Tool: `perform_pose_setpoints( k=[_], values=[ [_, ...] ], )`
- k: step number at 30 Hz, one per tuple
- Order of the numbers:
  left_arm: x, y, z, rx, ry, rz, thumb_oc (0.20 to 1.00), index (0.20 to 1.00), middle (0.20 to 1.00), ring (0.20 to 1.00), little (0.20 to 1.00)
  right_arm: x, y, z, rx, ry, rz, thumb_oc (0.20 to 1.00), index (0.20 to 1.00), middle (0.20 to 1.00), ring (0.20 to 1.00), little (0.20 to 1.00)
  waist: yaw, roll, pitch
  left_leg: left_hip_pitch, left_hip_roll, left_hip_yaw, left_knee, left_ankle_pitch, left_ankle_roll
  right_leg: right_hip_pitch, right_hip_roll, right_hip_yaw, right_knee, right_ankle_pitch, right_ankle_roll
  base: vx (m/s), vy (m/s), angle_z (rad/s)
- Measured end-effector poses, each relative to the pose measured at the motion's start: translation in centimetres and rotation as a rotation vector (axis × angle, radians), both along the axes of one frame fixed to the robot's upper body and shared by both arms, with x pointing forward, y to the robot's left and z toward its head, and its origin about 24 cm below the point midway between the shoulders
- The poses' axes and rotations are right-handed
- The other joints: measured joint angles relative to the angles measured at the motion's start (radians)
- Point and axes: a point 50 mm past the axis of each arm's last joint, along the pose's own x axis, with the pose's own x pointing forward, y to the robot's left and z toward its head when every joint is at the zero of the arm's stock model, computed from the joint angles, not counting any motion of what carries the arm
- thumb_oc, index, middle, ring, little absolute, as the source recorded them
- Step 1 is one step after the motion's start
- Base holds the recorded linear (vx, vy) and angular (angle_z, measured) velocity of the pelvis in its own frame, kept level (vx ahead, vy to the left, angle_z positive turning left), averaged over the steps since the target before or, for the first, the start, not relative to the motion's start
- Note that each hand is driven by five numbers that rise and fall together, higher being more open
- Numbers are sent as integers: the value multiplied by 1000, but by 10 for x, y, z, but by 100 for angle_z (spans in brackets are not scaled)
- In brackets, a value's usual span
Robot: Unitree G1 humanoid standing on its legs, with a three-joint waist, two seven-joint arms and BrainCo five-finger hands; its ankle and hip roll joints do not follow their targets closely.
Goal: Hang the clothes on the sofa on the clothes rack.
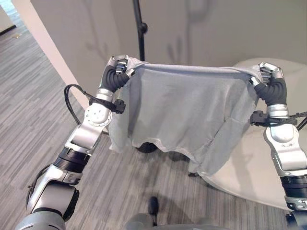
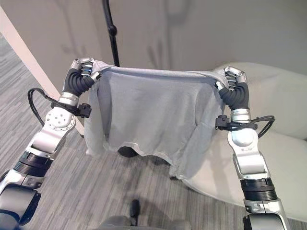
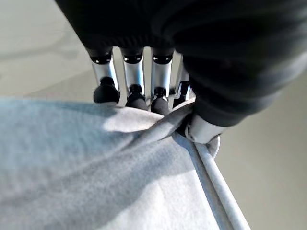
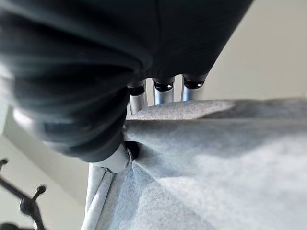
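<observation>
Shirt [image 1: 187, 120] is pinched in my left hand [image 1: 120, 64] and right hand [image 1: 266, 72], off the sofa [image 1: 268, 177], rack [image 1: 140, 28] just behind, hanging's still to do.

head stereo downward, wrist cameras close

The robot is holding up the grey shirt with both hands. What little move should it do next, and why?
Probably carry the shirt forward toward the black rack pole. The left hand and right hand each pinch a top corner, so the shirt hangs spread out and clear of the white sofa, with the pole standing just behind it.
</observation>
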Motion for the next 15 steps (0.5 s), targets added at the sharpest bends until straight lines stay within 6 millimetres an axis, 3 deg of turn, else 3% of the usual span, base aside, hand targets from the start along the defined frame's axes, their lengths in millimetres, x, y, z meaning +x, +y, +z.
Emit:
perform_pose_setpoints(
  k=[1,2,3,4,5,6,8,9,10,15],
  values=[
    [0,0,0,-2,1,-1,200,200,200,200,200,0,-2,-2,-5,10,-7,200,200,200,200,200,-1,2,-1,16,1,-3,-4,-5,3,-8,26,5,-44,-40,-4,184,-43,24],
    [0,-3,-1,-19,-2,-7,200,200,200,200,200,1,-3,-3,-9,17,-11,200,200,200,200,200,-1,8,-2,35,1,-24,-13,-13,-2,-32,83,-5,-152,-77,-6,186,-54,19],
    [1,-5,-2,-32,2,-12,200,200,200,200,200,2,-4,-5,-9,26,-15,200,200,200,200,200,-2,16,1,43,13,-27,-13,-20,-12,-41,133,-4,-243,-88,-3,105,-94,49],
    [2,-6,-7,-35,23,-10,200,200,200,200,200,4,-10,-10,-39,47,-41,200,200,200,200,200,-21,17,-1,48,20,-39,-13,-21,-23,-34,192,-28,-396,-52,-38,71,-79,83],
    [1,-7,-8,-28,29,-18,200,200,200,200,200,2,-12,-8,-50,44,-47,200,200,200,200,200,-40,6,-6,54,4,-63,-13,-21,-24,-33,203,-32,-455,-7,-70,61,-57,98],
    [1,-10,-8,-34,30,-23,200,200,200,200,200,1,-11,-5,-50,31,-39,200,200,200,200,200,-48,-7,-12,62,-14,-75,-13,-28,-32,-40,202,-31,-469,32,-78,132,-58,78],
    [-1,-10,-7,-48,20,-25,200,200,200,200,200,1,-10,-3,-49,18,-33,200,200,200,200,200,-9,-38,-31,85,-48,-75,-14,-57,-45,-13,191,-29,-532,153,-91,186,-66,20],
    [-5,-7,-10,-53,22,-21,200,200,200,200,200,2,-12,-7,-47,29,-39,200,200,200,200,200,5,-41,-37,103,-50,-79,-14,-75,-58,26,192,-34,-579,181,-123,168,-79,1],
    [-11,-7,-14,-62,30,-30,200,200,200,200,200,2,-13,-11,-45,43,-42,200,200,200,200,200,10,-31,-43,119,-39,-83,-14,-88,-79,76,199,-59,-644,209,-129,64,-41,5],
    [-16,-7,-17,-85,24,-39,200,200,200,200,200,1,-12,-8,-49,32,-35,200,200,200,200,200,19,-23,-47,134,12,-101,-14,-100,-98,102,249,-81,-654,199,-160,77,-38,11]
  ],
)
